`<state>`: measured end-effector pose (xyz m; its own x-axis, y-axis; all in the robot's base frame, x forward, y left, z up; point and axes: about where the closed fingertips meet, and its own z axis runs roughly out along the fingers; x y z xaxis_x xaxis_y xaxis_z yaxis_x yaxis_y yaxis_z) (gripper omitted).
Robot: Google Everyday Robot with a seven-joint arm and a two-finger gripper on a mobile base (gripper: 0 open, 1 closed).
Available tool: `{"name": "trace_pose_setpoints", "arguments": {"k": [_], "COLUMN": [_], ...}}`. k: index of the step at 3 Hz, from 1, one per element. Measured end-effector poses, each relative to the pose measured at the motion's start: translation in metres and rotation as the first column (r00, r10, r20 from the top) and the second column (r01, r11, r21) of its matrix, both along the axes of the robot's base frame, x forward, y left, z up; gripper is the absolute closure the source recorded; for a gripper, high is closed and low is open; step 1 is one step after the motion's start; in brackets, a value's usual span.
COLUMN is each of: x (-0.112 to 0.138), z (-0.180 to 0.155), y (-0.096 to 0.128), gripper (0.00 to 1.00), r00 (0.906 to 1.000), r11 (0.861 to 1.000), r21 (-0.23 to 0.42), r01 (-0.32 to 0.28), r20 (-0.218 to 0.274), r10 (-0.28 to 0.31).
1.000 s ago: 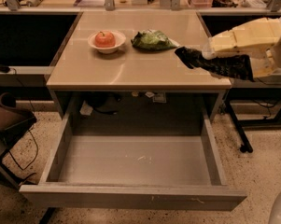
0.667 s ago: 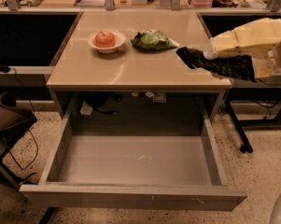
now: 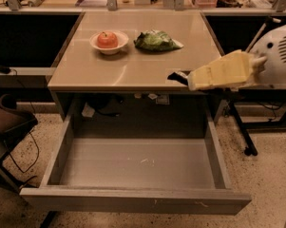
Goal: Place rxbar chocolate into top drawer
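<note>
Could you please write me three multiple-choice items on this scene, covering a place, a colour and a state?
1. Where is the gripper?
A. Down inside the drawer
B. Over the front right part of the beige tabletop
C. Beneath the table

2. What colour is the snack bag beside the white bowl?
A. Green
B. Blue
C. Silver

3. What state is the top drawer in?
A. Pushed fully shut
B. Pulled out open
C. Taken out and lying on the floor

Answers:
1. B, since the yellowish gripper holds the dark chocolate bar at its tip, just above the table's front edge on the right.
2. A, since the wrinkly bag is plainly green.
3. B, since its grey floor and side walls are in full view.
</note>
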<state>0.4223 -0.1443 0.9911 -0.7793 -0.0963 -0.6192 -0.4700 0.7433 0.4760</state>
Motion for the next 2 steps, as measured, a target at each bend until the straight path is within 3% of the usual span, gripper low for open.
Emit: {"name": "trace_pose_setpoints", "arguments": {"k": [1, 2], "x": [0.0104, 0.0114], "z": [-0.0015, -0.0015], "y": [-0.0026, -0.0026], "gripper": [1.00, 1.00], "r00": [0.9924, 0.9925], "r11": [0.995, 0.996], "r21": [-0.097, -0.094], "r01": [-0.001, 0.000], "r20": [0.122, 0.122], "r10": [0.013, 0.012]}}
